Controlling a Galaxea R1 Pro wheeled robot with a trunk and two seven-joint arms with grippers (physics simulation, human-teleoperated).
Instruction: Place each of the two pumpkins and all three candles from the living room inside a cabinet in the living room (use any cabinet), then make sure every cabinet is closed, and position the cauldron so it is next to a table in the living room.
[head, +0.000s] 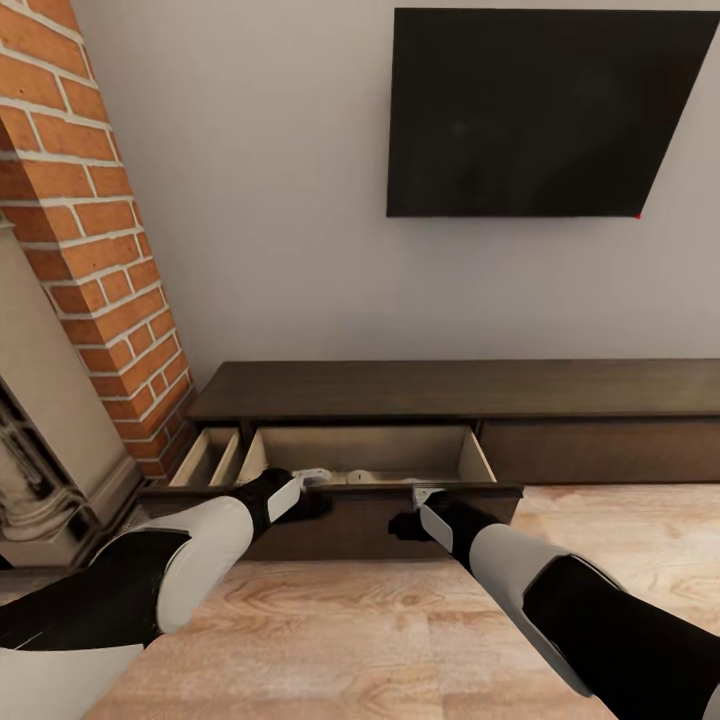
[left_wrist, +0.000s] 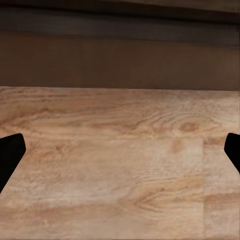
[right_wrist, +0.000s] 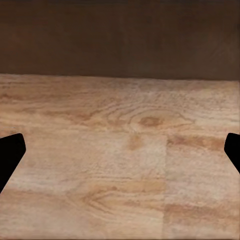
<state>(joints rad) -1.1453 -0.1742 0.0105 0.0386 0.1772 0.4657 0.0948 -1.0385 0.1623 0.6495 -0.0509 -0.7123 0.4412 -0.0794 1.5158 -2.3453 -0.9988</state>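
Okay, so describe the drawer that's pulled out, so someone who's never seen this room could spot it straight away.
Find the black wall-mounted TV; below it runs the long, low dark-brown cabinet. Near the cabinet's brick-column end, the wide drawer stands pulled out, with both grippers at its front edge. Unlike the closed panel beside it, its pale interior is exposed.

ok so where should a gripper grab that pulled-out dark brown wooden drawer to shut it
Probably the flat front panel of the open dark-brown drawer: it has no handle, so grip or hook its top edge from above, on the room side, then push toward the wall. Both the left gripper and right gripper sit at that edge, fingers spread.
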